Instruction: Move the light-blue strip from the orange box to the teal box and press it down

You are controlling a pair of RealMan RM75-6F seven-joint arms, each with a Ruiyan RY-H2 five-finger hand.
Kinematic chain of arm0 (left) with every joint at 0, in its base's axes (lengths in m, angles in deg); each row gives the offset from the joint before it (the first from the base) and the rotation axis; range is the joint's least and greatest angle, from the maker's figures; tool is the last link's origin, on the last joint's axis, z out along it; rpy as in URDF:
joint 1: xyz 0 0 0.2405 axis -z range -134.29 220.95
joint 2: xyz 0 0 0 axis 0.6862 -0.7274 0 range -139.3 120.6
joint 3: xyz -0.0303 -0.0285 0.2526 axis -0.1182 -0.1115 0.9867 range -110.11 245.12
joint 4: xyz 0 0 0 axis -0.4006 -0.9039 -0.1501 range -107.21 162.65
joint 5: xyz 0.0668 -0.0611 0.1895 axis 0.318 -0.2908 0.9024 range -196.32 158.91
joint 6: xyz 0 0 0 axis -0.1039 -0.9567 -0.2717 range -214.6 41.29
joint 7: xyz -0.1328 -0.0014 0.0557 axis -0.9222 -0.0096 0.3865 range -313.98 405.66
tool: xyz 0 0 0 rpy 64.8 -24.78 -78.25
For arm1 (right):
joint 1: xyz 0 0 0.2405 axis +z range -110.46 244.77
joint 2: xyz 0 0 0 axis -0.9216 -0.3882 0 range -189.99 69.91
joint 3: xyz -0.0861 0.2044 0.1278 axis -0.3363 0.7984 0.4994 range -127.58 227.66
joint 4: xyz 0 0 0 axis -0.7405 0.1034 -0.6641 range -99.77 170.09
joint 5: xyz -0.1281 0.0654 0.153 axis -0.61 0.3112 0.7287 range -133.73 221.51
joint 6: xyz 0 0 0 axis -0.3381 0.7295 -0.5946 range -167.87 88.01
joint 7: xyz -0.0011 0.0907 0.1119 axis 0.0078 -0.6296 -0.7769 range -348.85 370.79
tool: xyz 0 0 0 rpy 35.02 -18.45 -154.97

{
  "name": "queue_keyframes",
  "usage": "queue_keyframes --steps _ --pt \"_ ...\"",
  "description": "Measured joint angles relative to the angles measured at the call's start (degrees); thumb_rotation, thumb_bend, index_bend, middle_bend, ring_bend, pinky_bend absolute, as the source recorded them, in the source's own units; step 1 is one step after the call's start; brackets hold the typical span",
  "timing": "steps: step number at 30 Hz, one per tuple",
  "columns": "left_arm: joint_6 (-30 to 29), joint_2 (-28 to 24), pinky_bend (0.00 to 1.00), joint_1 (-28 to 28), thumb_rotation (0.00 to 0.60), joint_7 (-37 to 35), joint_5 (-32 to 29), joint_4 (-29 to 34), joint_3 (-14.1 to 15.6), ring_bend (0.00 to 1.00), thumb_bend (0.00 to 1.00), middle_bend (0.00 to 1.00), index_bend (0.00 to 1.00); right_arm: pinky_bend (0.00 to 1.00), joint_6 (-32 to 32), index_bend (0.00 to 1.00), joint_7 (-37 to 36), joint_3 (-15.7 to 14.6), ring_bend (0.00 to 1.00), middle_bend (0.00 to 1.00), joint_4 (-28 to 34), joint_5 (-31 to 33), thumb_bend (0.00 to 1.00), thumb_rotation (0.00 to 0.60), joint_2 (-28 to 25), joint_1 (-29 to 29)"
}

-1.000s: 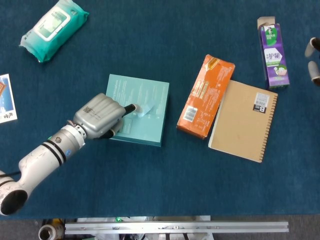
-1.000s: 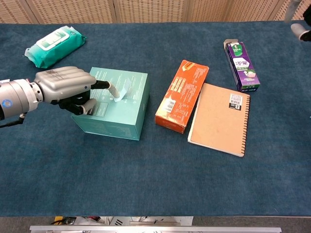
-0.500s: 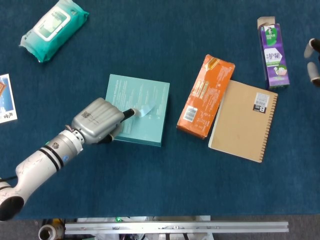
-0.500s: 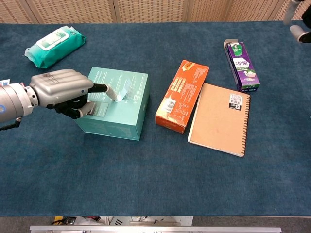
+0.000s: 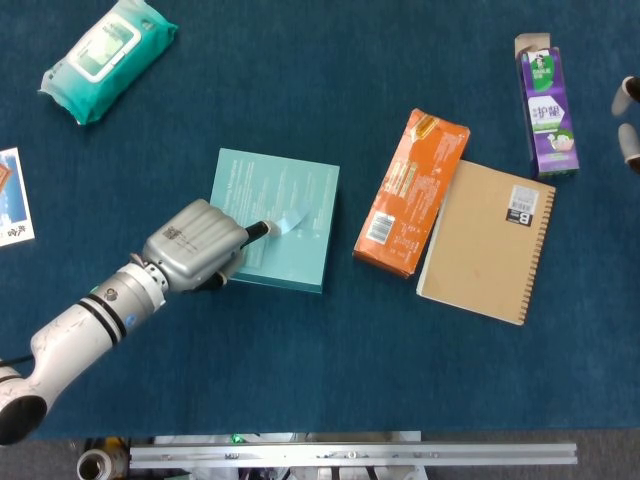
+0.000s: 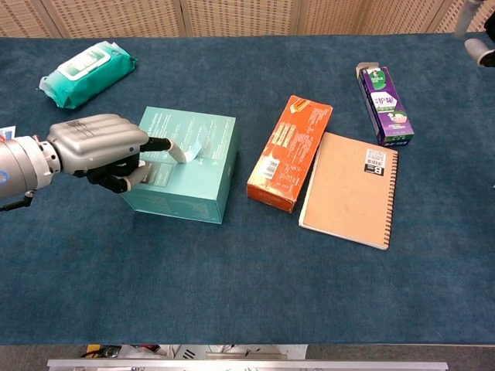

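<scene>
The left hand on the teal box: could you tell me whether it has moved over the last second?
Yes. The left hand has slid back toward the teal box's near-left edge.

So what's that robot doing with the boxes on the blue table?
The left robot hand has one finger stretched onto the small light-blue strip, which lies on top of the teal box. The orange box sits beside it, leaning on a brown notebook. The right robot hand is barely visible at the far edge, holding nothing.
</scene>
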Motion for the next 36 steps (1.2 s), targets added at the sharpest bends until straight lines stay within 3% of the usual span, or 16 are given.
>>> queue_keyframes --steps 13,16,20,22,27,32,36 --pt "-3.55 -2.62 0.99 -1.79 0.600 -2.05 1.98 1.33 -0.50 0.99 0.77 0.95 0.19 1.00 -1.06 0.48 -0.74 0.66 1.00 0.92 0.10 -0.11 0.41 0.600 -0.53 -0.47" --pt "-5.62 -3.27 0.90 -2.95 0.600 -3.58 2.80 1.05 -0.70 0.90 0.76 0.87 0.18 1.00 -2.10 0.48 -1.47 0.81 1.00 0.92 0.29 -0.37 0.41 0.600 -1.37 -1.28" --pt "-9.05 -4.08 0.80 -5.02 0.600 -5.96 4.05 0.15 -0.90 0.71 0.75 0.71 0.16 1.00 -3.53 0.47 -2.97 0.78 0.98 0.89 0.51 -0.61 0.41 0.600 -2.71 -2.93" --pt "-11.50 -4.62 0.73 -6.57 0.600 -7.32 4.54 -0.52 -0.95 0.61 0.72 0.62 0.15 1.00 -4.42 0.47 -4.02 0.60 0.92 0.85 0.58 -0.85 0.40 0.600 -3.43 -4.10" --pt "-18.27 -5.54 0.53 -11.25 0.600 -10.36 4.90 -2.75 -1.10 0.40 0.54 0.42 0.13 0.97 -7.30 0.43 -7.88 -0.39 0.71 0.70 0.54 -1.86 0.30 0.600 -5.19 -8.18" --pt "-25.78 -5.32 0.42 -16.34 0.600 -12.74 4.58 -5.44 -1.50 0.30 0.48 0.34 0.12 0.70 -10.31 0.33 -11.99 -2.09 0.48 0.53 0.12 -3.75 0.23 0.600 -6.34 -12.76" --pt "-32.49 -4.38 0.38 -21.77 0.600 -14.59 4.12 -8.54 -1.70 0.26 0.48 0.30 0.12 0.62 -11.97 0.33 -13.44 -4.12 0.40 0.46 -1.39 -6.89 0.22 0.600 -6.52 -15.56"
